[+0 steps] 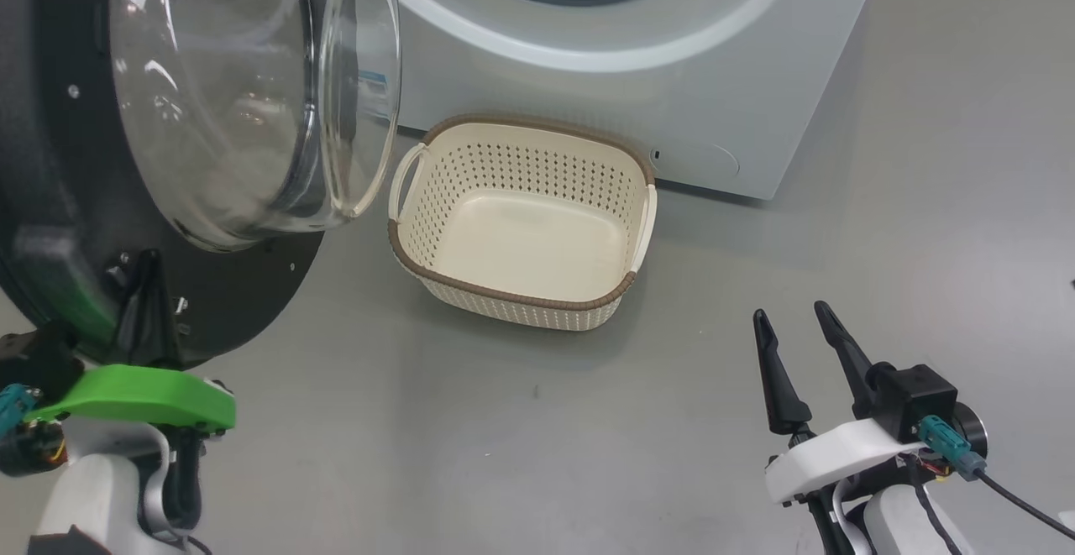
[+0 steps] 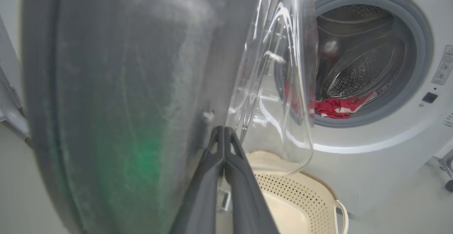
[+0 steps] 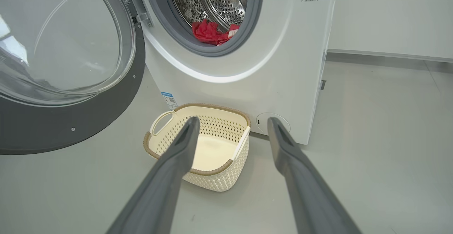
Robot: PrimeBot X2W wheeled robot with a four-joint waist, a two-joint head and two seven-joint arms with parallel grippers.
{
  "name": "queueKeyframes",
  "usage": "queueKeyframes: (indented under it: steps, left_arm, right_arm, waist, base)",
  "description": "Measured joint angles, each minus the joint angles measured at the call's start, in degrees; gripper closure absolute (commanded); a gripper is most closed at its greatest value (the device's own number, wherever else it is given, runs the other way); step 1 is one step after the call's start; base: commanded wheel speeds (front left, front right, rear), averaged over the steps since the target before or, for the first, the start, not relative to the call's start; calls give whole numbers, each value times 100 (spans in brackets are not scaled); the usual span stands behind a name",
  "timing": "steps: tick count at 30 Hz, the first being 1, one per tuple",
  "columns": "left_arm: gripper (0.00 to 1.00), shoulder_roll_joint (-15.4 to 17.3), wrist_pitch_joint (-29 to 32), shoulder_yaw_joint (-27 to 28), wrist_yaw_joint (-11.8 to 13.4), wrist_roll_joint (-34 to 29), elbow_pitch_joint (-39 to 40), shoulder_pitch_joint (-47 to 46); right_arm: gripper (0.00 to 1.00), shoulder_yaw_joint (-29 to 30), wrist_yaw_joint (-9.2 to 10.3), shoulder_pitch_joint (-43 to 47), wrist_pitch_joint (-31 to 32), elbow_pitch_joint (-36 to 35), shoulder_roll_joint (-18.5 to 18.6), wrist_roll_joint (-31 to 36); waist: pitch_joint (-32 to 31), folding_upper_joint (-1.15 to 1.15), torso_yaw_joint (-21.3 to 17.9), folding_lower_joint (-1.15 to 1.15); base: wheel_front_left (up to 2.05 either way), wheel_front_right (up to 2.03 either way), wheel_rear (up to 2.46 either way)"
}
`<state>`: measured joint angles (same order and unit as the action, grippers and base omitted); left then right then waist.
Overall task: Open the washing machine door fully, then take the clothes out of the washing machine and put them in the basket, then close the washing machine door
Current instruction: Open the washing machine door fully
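Starting at left gripper point(image 2: 223, 132): pressed together, nothing pinched, tips set against inner face of door point(image 1: 42, 118) just beside glass bowl point(image 1: 218, 93), likely to shove with one stiff closed point rather than grab a slick rim. Next, right gripper point(image 1: 791, 313): spread, empty, low over floor point(image 1: 504, 437), well apart from everything, probably held ready for reaching in. Swung wide at left of washing machine point(image 1: 672, 76), that door: glossy black ring, bulging clear glass. Below opening, on floor close against white machine front, basket point(image 1: 504, 293), presumably for a short drop: cream perforated plastic, brown woven-look rim, loop handles, empty. Inside grey rubber ring point(image 3: 257, 7), at front lip of studded steel drum point(image 3: 219, 0), clothes point(image 3: 210, 32): soft red fabric, white trim, bunched.
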<state>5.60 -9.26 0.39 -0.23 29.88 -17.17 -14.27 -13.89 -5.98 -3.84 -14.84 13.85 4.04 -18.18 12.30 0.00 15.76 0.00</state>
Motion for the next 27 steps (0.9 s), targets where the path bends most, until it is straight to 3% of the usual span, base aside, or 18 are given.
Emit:
queueKeyframes:
  steps: [17,27]
  left_arm:
    - [100,509,-149,1105,183,552,-280,-539]
    - [100,886,-166,1386,167,742,-659,-883]
  right_arm:
    - [0,-175,-1,-408,220,-114,187,218]
    - [0,-158,0,-578,318,-215,321,332]
  waist:
    - [812,0,32,0]
    - [1248,0,-44,0]
  base:
    - [0,0,0]
    - [0,0,0]
